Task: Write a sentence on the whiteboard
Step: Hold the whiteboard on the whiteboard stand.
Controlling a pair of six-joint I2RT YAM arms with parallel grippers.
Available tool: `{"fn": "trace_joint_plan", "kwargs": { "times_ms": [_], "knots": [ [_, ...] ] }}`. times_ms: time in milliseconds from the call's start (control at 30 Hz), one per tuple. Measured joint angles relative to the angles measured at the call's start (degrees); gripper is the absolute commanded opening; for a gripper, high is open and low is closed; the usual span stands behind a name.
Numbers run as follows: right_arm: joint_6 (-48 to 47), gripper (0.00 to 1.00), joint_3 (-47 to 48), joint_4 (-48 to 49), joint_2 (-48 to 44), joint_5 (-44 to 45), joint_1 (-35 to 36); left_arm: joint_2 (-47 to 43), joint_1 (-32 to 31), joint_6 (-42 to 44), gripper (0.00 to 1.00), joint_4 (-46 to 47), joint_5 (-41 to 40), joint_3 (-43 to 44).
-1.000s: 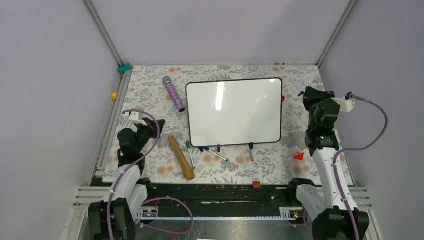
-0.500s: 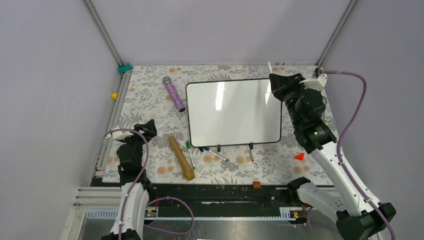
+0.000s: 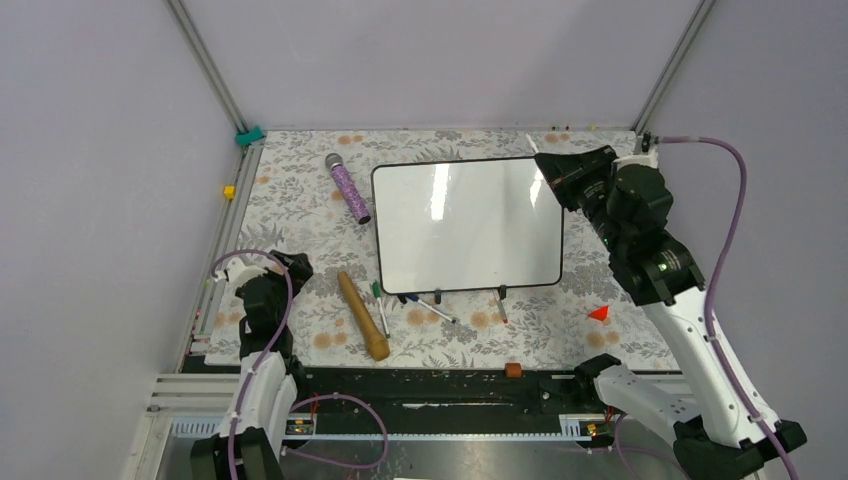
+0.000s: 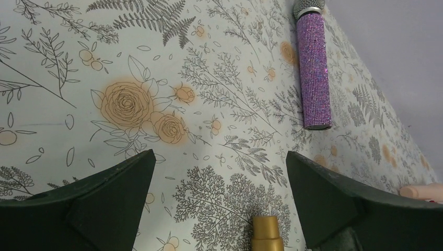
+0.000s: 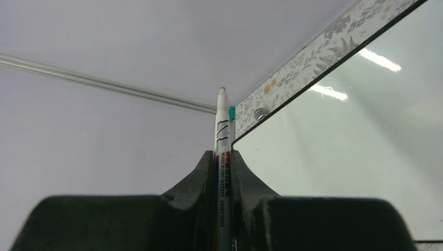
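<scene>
The whiteboard (image 3: 470,225) lies flat mid-table, glossy and blank; no sentence shows on it. My right gripper (image 3: 550,166) hovers at the board's far right corner, shut on a white whiteboard marker (image 5: 222,128) that sticks out beyond the jaws. In the right wrist view the gripper (image 5: 223,155) clamps the marker's barrel, with the whiteboard (image 5: 360,157) to the right of it. My left gripper (image 3: 292,266) sits low at the near left, away from the board. Its jaws stand wide open in the left wrist view (image 4: 220,157), with nothing between them.
A purple glitter microphone (image 3: 347,188) lies left of the board. A golden-brown stick (image 3: 362,315) lies near the left gripper, its tip (image 4: 268,234) just below the jaws. Several markers (image 3: 430,306) lie along the board's near edge. A red cone (image 3: 598,313) sits at the right.
The left gripper opened wide and pulled back toward the near left. The right arm swung in from the right side to the board's far right corner, marker still clamped.
</scene>
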Motion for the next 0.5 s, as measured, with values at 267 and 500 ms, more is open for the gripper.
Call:
{"fn": "trace_joint_plan", "kwargs": {
  "times_ms": [267, 500],
  "knots": [
    [12.55, 0.0, 2.84, -10.47, -3.21, 2.27, 0.0, -0.94, -0.33, -0.2, 0.95, 0.96, 1.44, -0.02],
    [18.51, 0.0, 2.91, -13.55, 2.64, -1.09, 0.04, 0.04, -0.87, -0.09, 0.94, 0.79, 2.78, 0.13]
  ]
}}
